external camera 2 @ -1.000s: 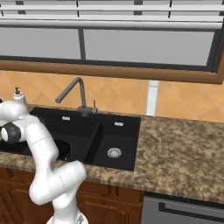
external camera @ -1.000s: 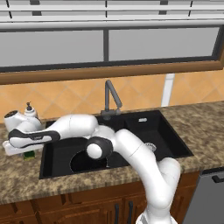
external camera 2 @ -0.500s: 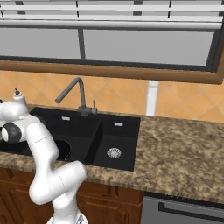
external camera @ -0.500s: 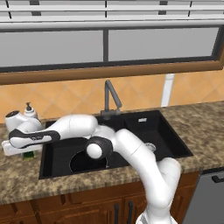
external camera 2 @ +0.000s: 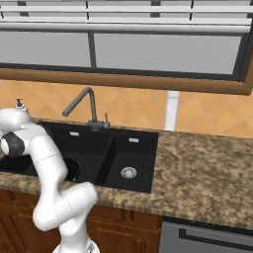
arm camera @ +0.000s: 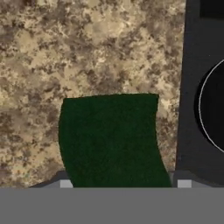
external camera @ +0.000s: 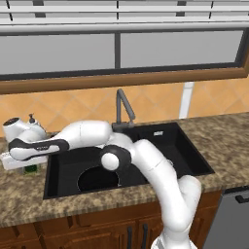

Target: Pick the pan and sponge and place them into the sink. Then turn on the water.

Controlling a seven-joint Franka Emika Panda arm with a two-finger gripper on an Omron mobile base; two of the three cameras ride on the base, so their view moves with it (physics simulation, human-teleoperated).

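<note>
- Gripper (arm camera: 122,183): directly over the sponge (arm camera: 111,140), one finger tip (arm camera: 65,183) on each side of it; jaws stand wide, gripping the block
- Sponge: green face up, held in the jaws, just lifted off the speckled stone counter (arm camera: 65,52) just beside the sink (arm camera: 192,87)
- Pan (external camera: 98,179): round, black, resting in the sink's wider basin
- Tap (external camera: 122,104): grey, standing behind the sink

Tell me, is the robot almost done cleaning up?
Partly. The pan already lies in the sink. Now the end effector grips the green sponge and is lifting it off the counter beside the sink. Left: sponge into the sink, then water; none runs from the tap.
</note>
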